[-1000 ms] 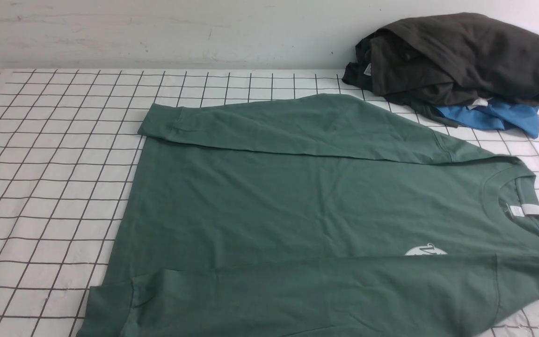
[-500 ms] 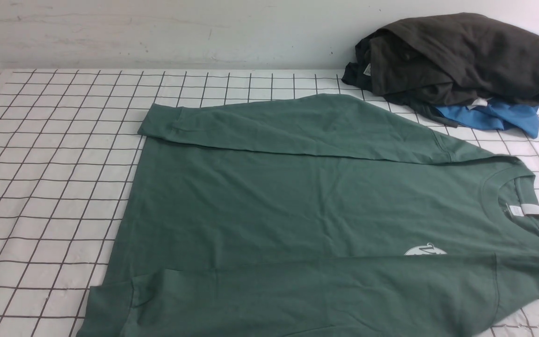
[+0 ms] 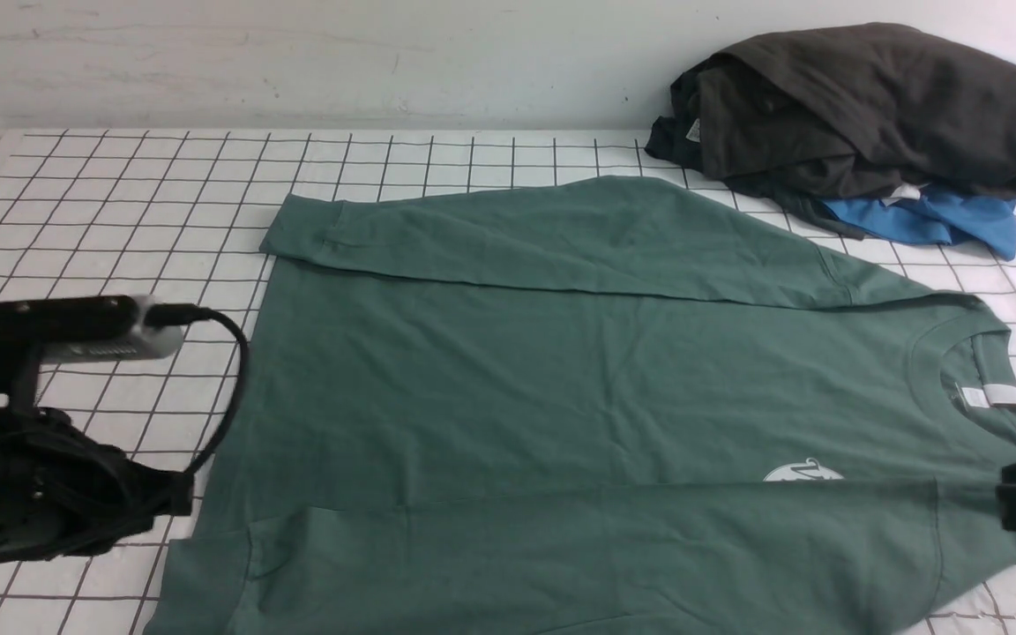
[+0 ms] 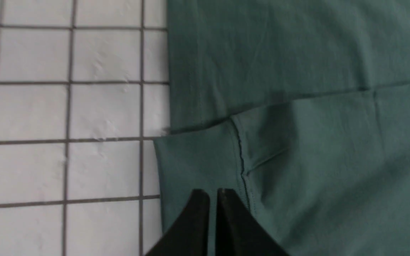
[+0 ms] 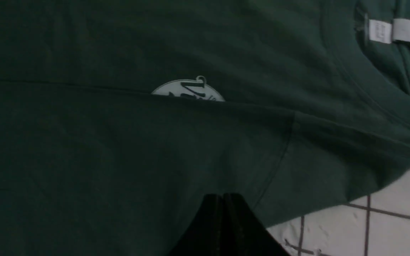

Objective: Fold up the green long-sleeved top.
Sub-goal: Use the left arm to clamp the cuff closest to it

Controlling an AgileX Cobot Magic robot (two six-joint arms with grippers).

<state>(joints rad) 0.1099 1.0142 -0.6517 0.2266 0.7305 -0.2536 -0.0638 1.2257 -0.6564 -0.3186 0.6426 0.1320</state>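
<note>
While green long-sleeved cotton top [image 3: 561, 379] lies flat on white black-gridded tablecloth [image 3: 102, 220], both sleeves folded across body, left gripper [image 4: 213, 193] pinched nearly closed over near cuff; right gripper [image 5: 222, 197] pressed closed over near shoulder. Dark grey-brown garment [image 3: 870, 106], bright blue garment [image 3: 940, 220] heaped far right.

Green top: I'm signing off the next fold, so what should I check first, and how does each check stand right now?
1. Both sleeves laid across the green long-sleeved top: ok.
2. Left gripper above the near cuff: ok.
3. Right gripper above the near shoulder seam: ok.
4. Jaws open for a grasp: not ok, both pairs look shut.
5. Height above the cloth: cannot tell.
</note>
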